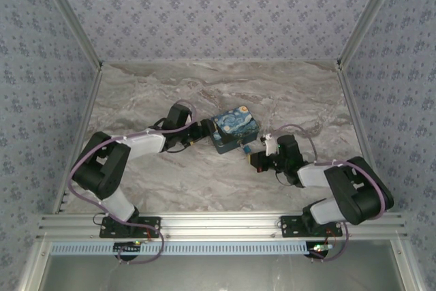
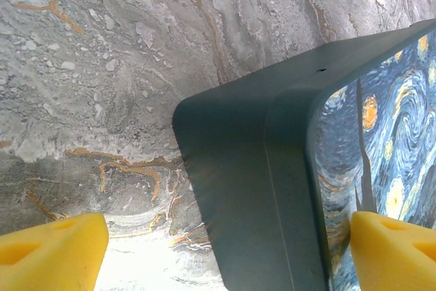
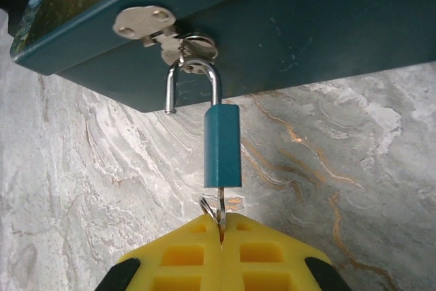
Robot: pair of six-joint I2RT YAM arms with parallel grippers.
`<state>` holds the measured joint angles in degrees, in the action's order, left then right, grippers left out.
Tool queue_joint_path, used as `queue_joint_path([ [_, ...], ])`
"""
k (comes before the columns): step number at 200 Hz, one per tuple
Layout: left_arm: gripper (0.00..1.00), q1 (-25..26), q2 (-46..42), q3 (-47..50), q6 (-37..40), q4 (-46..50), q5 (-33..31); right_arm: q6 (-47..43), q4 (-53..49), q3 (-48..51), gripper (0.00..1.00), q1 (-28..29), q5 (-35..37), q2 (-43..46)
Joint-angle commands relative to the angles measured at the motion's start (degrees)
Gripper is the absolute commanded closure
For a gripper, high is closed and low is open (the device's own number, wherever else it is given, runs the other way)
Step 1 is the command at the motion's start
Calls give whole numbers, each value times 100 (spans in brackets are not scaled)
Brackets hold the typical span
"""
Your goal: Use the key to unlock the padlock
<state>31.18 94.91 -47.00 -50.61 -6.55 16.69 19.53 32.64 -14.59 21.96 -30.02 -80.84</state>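
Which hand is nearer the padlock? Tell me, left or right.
Right. The right hand grips the key set in the base of the padlock; the left hand straddles a corner of the box at its opposite end.

Glossy metal shackle [image 3: 193,80], marbled table [image 3: 354,141].

A grey-veined marble tabletop [image 1: 225,182] is spreading across mid-frame. Bluish floral-papered walls [image 1: 204,5] are enclosing it at top, left and right; aluminium rails [image 1: 218,226] are running along the bottom.

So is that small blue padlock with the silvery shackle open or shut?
Open: one leg of the blue padlock's shackle ends free beside the body, the other sits inside.
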Motion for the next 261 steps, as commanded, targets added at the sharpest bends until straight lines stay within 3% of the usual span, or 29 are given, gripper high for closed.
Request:
queue_joint_path([
  [1,11,41,140,306,55,953,-330,457,-62,-123,100,-275,-553,-258],
  [43,11,45,107,326,33,953,-356,786,-270,-378,100,-568,-884,-896],
  [70,11,54,33,350,32,984,-375,991,4,-319,95,-598,-813,-1078],
  [133,11,55,-104,382,11,1090,-490,1055,-144,-217,66,-751,-535,-791],
  [213,11,114,-399,577,-80,1147,-521,961,-496,-62,35,-1009,-514,323],
  [247,11,168,-508,683,-160,1129,-620,1148,-446,105,2,-1016,-379,1174],
  [261,11,182,-541,698,-185,1129,-648,1253,-549,210,0,-1031,-153,1634],
])
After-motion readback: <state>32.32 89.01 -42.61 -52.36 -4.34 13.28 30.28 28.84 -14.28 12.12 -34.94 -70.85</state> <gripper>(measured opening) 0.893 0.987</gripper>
